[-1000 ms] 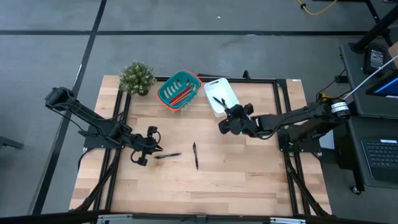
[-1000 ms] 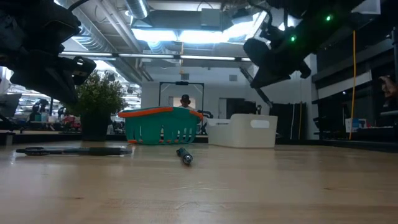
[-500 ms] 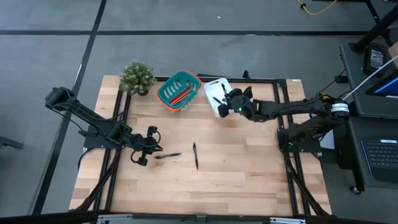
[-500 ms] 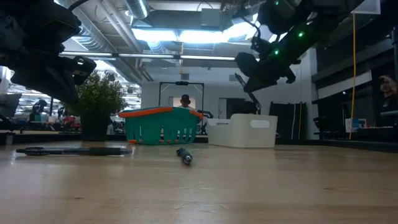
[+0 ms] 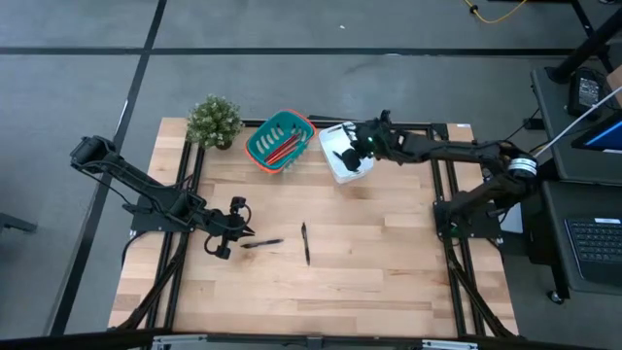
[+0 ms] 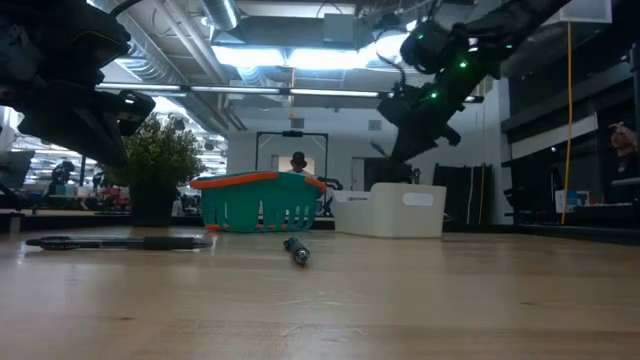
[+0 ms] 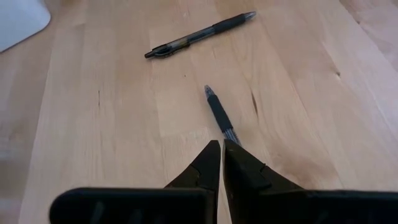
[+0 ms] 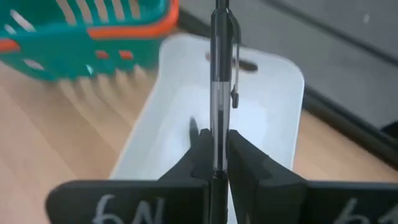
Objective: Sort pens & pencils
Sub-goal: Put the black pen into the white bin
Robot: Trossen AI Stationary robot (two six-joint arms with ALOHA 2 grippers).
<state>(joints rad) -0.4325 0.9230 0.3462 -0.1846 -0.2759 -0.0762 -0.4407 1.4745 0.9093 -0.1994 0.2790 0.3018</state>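
Over the white bin, the right gripper has its jaws pinched tight on a black pen, which sticks straight out ahead of the jaws above the bin's open inside; another pen lies in the bin. Just beside the bin, the teal basket holds the pencils. The left gripper hangs above the bench, jaws closed with nothing in them, one pen just ahead of the tips, a second pen farther out.
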